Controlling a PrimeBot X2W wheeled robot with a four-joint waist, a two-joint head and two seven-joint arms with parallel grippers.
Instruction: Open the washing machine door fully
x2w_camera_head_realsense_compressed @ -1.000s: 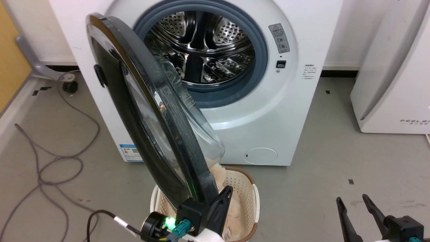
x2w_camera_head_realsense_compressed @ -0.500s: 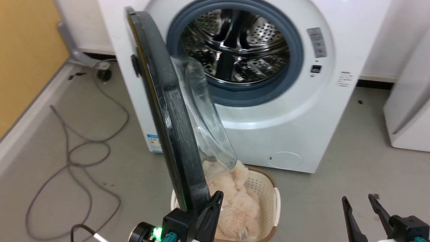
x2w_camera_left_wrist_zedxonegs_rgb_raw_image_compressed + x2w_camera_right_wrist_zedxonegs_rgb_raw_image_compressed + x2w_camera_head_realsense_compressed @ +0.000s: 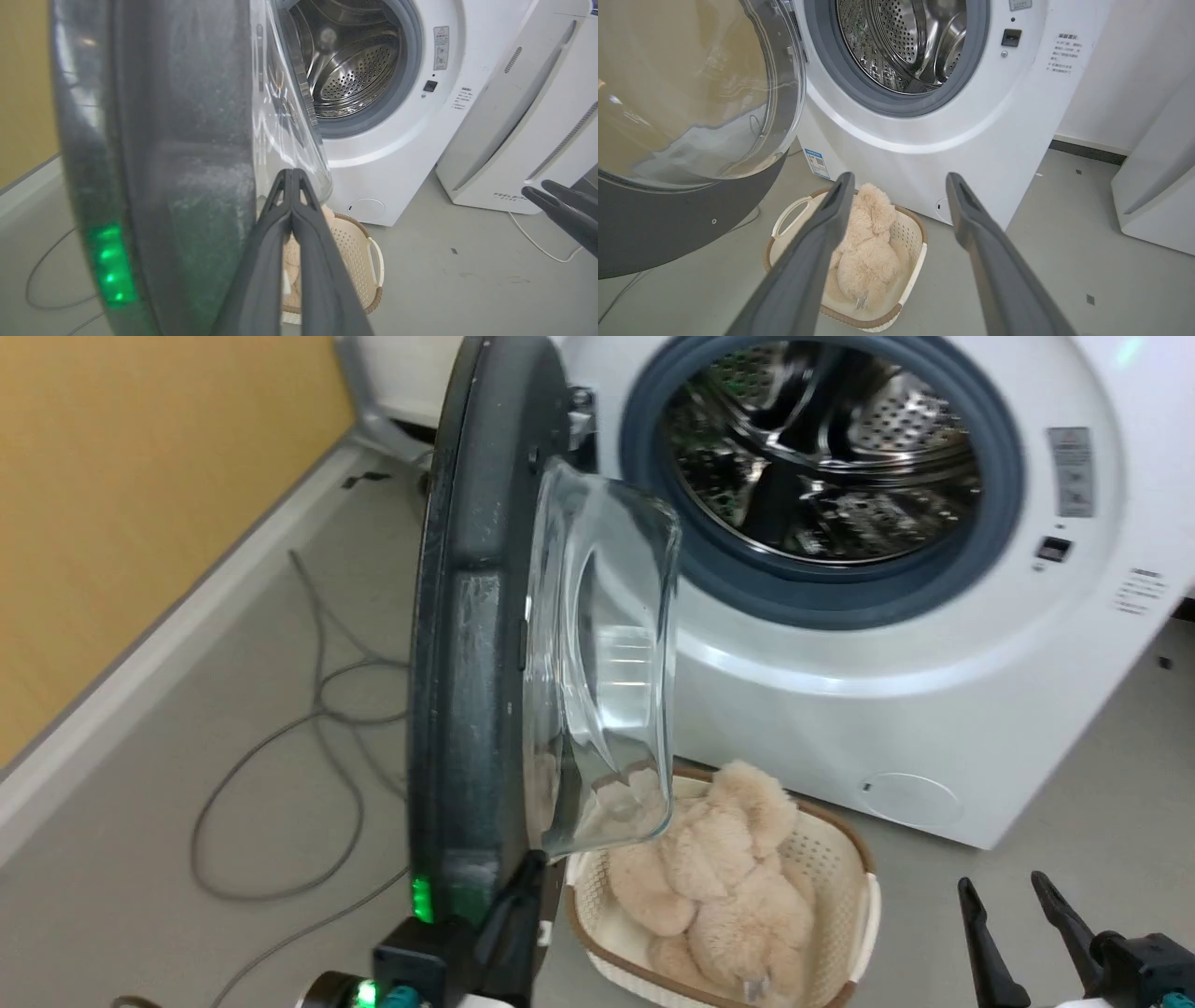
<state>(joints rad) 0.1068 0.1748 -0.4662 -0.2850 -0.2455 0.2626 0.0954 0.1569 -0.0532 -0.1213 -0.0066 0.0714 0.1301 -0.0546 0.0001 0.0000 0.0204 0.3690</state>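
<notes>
The washing machine door (image 3: 467,616) sticks out from the washing machine (image 3: 840,709). The left gripper (image 3: 292,173) is pinched shut beside its rim; the right gripper (image 3: 899,182) is spread wide. A white box (image 3: 514,130) says FEELBIRD.

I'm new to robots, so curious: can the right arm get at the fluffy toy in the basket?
Probably yes. Its jaws stand open, pointing at the fluffy toy in the basket, nothing between; the washing machine door hangs off to the side.
</notes>
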